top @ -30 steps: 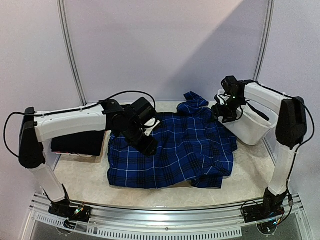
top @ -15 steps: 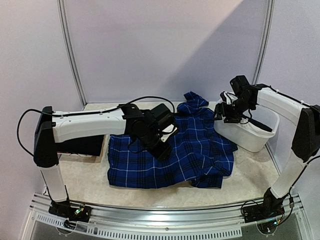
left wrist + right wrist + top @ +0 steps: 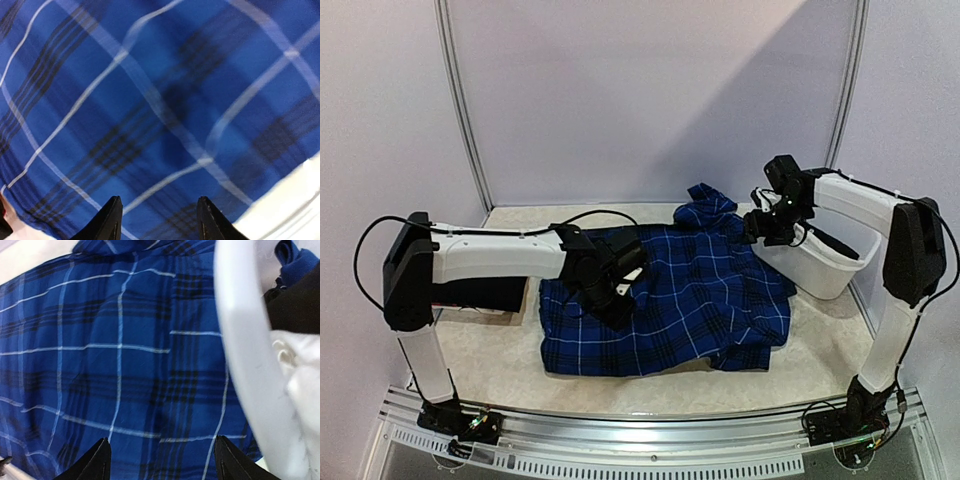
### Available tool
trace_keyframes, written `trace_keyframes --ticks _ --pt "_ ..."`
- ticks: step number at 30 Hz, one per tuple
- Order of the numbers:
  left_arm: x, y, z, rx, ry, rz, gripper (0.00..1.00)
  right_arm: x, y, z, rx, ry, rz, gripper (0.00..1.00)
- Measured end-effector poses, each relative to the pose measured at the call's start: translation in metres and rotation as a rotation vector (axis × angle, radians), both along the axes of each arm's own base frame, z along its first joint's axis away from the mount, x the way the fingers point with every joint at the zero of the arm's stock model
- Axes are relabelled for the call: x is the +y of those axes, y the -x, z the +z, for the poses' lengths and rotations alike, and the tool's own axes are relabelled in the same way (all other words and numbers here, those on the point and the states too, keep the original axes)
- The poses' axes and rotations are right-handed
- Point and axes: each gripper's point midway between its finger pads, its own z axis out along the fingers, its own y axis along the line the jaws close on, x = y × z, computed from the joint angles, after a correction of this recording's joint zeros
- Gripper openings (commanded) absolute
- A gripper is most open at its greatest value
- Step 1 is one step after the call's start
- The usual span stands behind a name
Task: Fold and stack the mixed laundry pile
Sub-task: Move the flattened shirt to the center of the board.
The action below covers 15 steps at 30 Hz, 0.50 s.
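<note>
Pale lilac walls close in a beige desk (image 3: pixel 480 350), where the blue plaid shirt (image 3: pixel 670 300) lies spread across the middle, a sleeve bunched toward the far edge. A black garment (image 3: pixel 480 292) sits folded at the left edge, partly hidden by the left arm. The white basket (image 3: pixel 820 275) stands at the right edge with white, black and blue cloth inside. The left fingers (image 3: pixel 112 220) are parted over the shirt's left half, gripping nothing. The right fingers (image 3: pixel 95 462) are spread wide over its far right part, just beside the basket rim, also empty.
</note>
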Motion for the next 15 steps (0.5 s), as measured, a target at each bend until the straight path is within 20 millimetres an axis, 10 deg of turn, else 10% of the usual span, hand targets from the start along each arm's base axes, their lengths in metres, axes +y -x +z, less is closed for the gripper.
trace_keyframes --ticks 9,15 --pt "0.078 -0.013 -0.055 0.09 -0.099 0.223 0.49 -0.01 -0.061 -0.008 -0.068 0.18 -0.018 0.72" --pt "0.088 -0.015 -0.065 0.104 -0.1 0.259 0.48 -0.015 -0.096 -0.011 -0.097 0.223 -0.039 0.72"
